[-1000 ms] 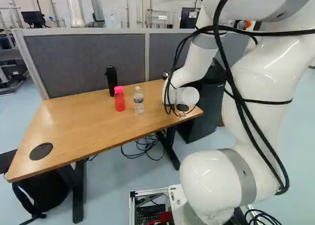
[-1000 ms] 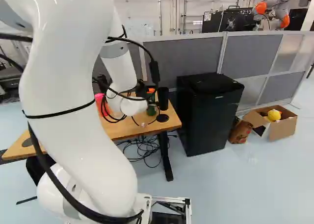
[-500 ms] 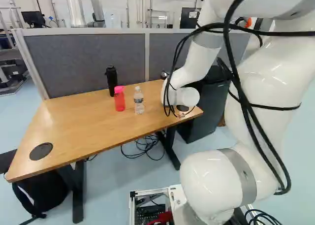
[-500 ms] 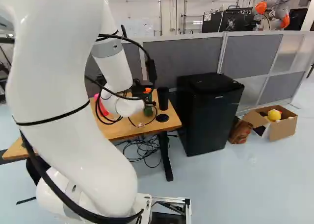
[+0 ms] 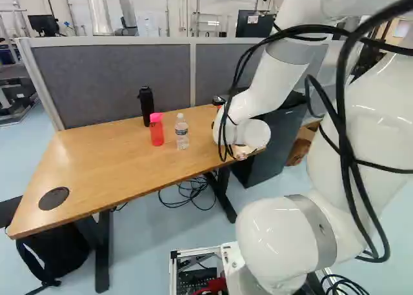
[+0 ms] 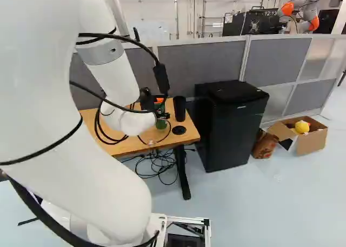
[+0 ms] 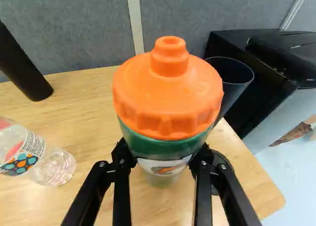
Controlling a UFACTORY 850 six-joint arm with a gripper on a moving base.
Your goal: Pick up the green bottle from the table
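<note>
In the right base view my gripper (image 6: 162, 116) is at the right end of the table, around the green bottle (image 6: 161, 125). The wrist view shows the gripper (image 7: 160, 159) shut on it, one finger against each side below the orange cap (image 7: 168, 95). The green bottle (image 7: 165, 148) stands roughly in line with the gripper, its cap toward the camera. Its base is mostly hidden, so I cannot tell whether it touches the table (image 7: 98, 112). In the left base view the wrist hides both gripper and bottle.
On the table (image 5: 116, 159) are a clear bottle (image 5: 182, 132), a red bottle (image 5: 157, 131) and a black bottle (image 5: 146, 106). A black cup (image 6: 179, 109) and black disc (image 6: 179, 130) are near the green bottle. Beyond: black fridge (image 6: 227, 128), partition (image 6: 205, 63), another robot (image 6: 303, 9).
In the right base view my wrist has shifted left, and the green bottle has moved slightly left with the gripper, away from the black cup. The upper arm has swung too. The base has stayed still.
</note>
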